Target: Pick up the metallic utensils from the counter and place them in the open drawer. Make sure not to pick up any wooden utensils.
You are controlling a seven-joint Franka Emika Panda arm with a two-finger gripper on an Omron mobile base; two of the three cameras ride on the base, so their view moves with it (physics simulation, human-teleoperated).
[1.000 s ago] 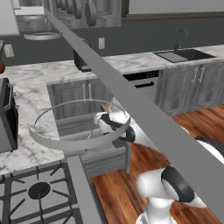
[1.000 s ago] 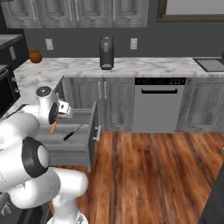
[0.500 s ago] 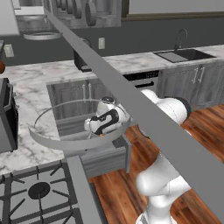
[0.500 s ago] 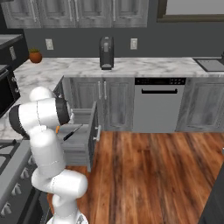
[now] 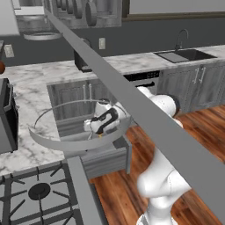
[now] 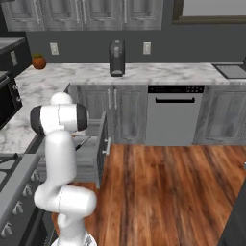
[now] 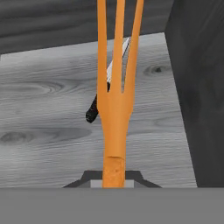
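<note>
Left base view: the arm is over the open drawer. The gripper, clamped on the orange fork, now hangs above the knife already lying inside; release seems next.

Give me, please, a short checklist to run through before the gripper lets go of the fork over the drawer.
1. Grip on the fork: ok; the gripper is shut on its handle, tines pointing away from the hand.
2. Fork over the open drawer: ok; the grey wood floor of the drawer lies right behind it in the hand view.
3. Drawer open far enough: ok; its front panel stands well out from the cabinets.
4. Knife already inside: ok; it lies on the drawer floor behind the fork.
5. Height of the fork above the floor: cannot tell.
6. Fork clear of the drawer's side wall: ok; a gap shows between them.
</note>
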